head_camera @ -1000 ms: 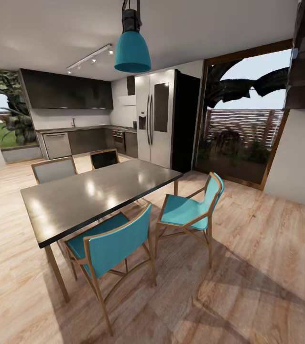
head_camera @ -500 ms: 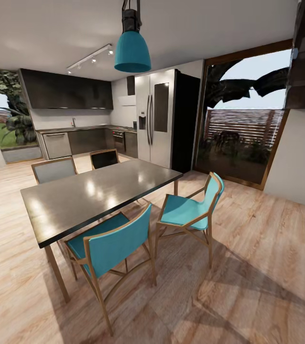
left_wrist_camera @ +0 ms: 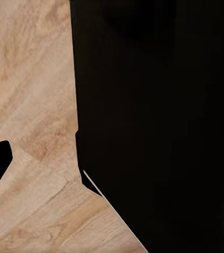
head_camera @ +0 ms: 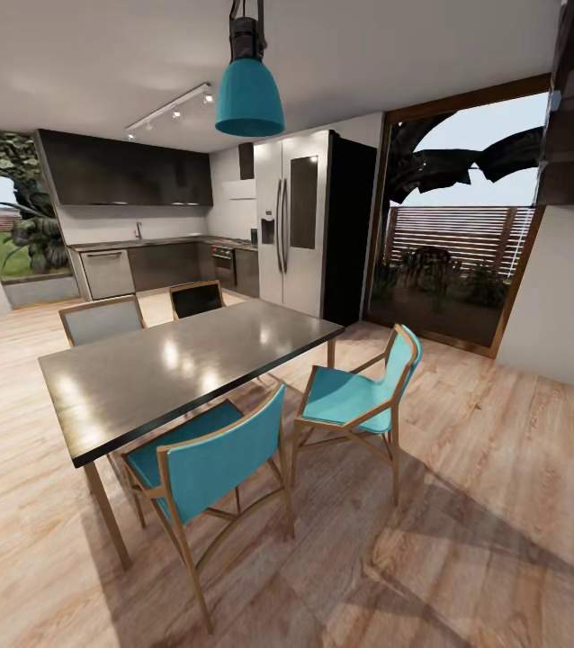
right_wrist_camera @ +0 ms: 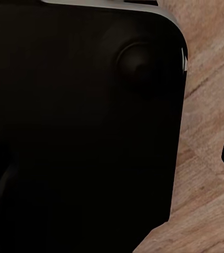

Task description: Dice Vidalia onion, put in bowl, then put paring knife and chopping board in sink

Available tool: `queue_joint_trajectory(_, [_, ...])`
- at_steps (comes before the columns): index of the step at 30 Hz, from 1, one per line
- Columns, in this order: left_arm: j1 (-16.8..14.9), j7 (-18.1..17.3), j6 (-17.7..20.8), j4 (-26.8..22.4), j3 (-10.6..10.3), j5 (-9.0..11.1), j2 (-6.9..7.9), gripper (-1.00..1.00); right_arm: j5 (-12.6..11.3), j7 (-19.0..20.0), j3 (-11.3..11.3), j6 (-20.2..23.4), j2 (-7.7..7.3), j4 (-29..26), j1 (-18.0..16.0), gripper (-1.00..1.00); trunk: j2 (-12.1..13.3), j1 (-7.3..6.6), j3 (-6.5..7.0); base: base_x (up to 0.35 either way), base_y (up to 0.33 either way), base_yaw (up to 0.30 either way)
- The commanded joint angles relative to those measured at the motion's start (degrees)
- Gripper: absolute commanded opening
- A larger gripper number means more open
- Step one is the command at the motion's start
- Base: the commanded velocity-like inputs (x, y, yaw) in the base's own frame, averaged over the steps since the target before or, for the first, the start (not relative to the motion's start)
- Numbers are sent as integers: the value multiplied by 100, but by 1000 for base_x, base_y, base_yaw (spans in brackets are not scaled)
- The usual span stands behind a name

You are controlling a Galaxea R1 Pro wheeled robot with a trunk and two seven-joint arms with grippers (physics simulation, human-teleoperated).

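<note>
Head view: the grey metallic kitchen worktop (head_camera: 156, 242) over dark cabinets sat far back-left, beyond the glossy dark dining table (head_camera: 179, 364) and teal wooden-framed chairs (head_camera: 219, 463); sink and onion too small to tell. Wrist views: dark robot body over wooden plank floor (left_wrist_camera: 30, 105), jaws' state couldn't be told, neither arm evidently nearer.

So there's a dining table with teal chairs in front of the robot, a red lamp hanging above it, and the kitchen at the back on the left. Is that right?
Nearly. The hanging lamp is teal, not red, as the head view shows. The rest holds: the dining table with teal chairs stands in front, and the kitchen countertop lies at the back left.
</note>
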Motion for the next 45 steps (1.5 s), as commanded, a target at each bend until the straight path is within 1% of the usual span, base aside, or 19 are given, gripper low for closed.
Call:
queue_joint_trajectory(1, [-2, 2, -12, 1, 3, -6, 4, 100, 3, -2, 4, 5, 0, -3, -1, 100, -2, 0, -4, 0, 0, 0])
queue_joint_trajectory(16, [-2, 11, -40, 4, 2, -11, 30, 100, -3, -2, -10, 5, -26, -68, -2, 100, -2, 0, -4, 0, 0, 0])
queue_joint_trajectory(19, [-2, 13, -38, 15, -7, -7, 76, 100, -3, -2, -15, -2, -26, -86, -1, 100, -2, 0, -4, 0, 0, 0])
queue_joint_trajectory(22, [-2, 30, -28, 12, 3, -9, 73, 100, -3, -2, -20, -98, -26, -102, -1, 100, -2, 0, -4, 0, 0, 0])
queue_joint_trajectory(23, [-2, 31, -26, -5, 14, -29, 214, 100, -3, -2, -22, -405, -26, -150, -1, 100, -2, 0, -4, 0, 0, 0])
queue_joint_trajectory(25, [-2, 22, -28, -45, 16, -27, 351, 100, -3, -2, -22, -505, -26, -157, -1, 100, -2, 0, -4, 0, 0, 0])
queue_joint_trajectory(26, [-2, 10, -29, -186, 19, -24, 545, 100, -3, -2, -23, -630, -26, -167, -1, 100, -2, 0, -4, 0, 0, 0])
queue_joint_trajectory(27, [-2, 10, -30, -253, 20, -23, 607, 100, -3, -2, -23, -667, -26, -170, -3, 100, -2, 0, -4, 0, 0, 0])
queue_joint_trajectory(30, [-2, 22, -36, -831, 20, -13, 935, 100, -3, -2, -28, -880, -26, -197, -2, 100, -2, 0, -4, 0, 0, 0])
queue_joint_trajectory(33, [-2, 82, -38, -1169, 24, -29, 1021, 100, -3, -2, -30, -976, -26, -253, -1, 100, -2, 0, -4, 0, 0, 0])
queue_joint_trajectory(34, [-2, 167, -34, -1340, 26, -35, 1075, 100, -3, -2, -31, -996, -26, -279, -1, 100, -2, 0, -4, 0, 0, 0])
queue_joint_trajectory(36, [-2, 348, 20, -1894, 15, -45, 1335, 100, -3, -2, -28, -1021, -26, -323, -4, 100, -2, 0, -4, 0, 0, 0])
queue_joint_trajectory(37, [-2, 365, 34, -1987, 9, -44, 1398, 100, -3, -2, -27, -1023, -26, -327, -3, 100, -2, 0, -4, 0, 0, 0])
queue_joint_trajectory(38, [-2, 393, 75, -2124, 2, -41, 1515, 100, -3, -2, -26, -1026, -30, -337, -4, 100, -2, 0, -4, 0, 0, 0])
queue_joint_trajectory(39, [-2, 401, 104, -2173, 2, -41, 1569, 100, -3, -2, -25, -1028, -31, -341, -5, 100, -2, 0, -4, 0, 0, 0])
queue_joint_trajectory(41, [-2, 417, 233, -2261, 3, -30, 1738, 100, -3, -2, -24, -1032, -37, -347, -5, 100, -2, 0, -4, 0, 0, 0])
queue_joint_trajectory(42, [-2, 419, 416, -2337, 0, 2, 1974, 100, -3, -2, -27, -1038, -49, -392, -4, 100, -2, 0, -4, 0, 0, 0])
queue_joint_trajectory(44, [-2, 407, 467, -2399, 9, 9, 1988, 100, -3, -2, -29, -1038, -46, -448, -3, 100, -2, 0, -4, 0, 0, 0])
queue_joint_trajectory(45, [-2, 337, 593, -2562, 16, 12, 1868, 100, -3, -2, -35, -1035, -45, -510, -2, 100, -2, 0, -4, 0, 0, 0])
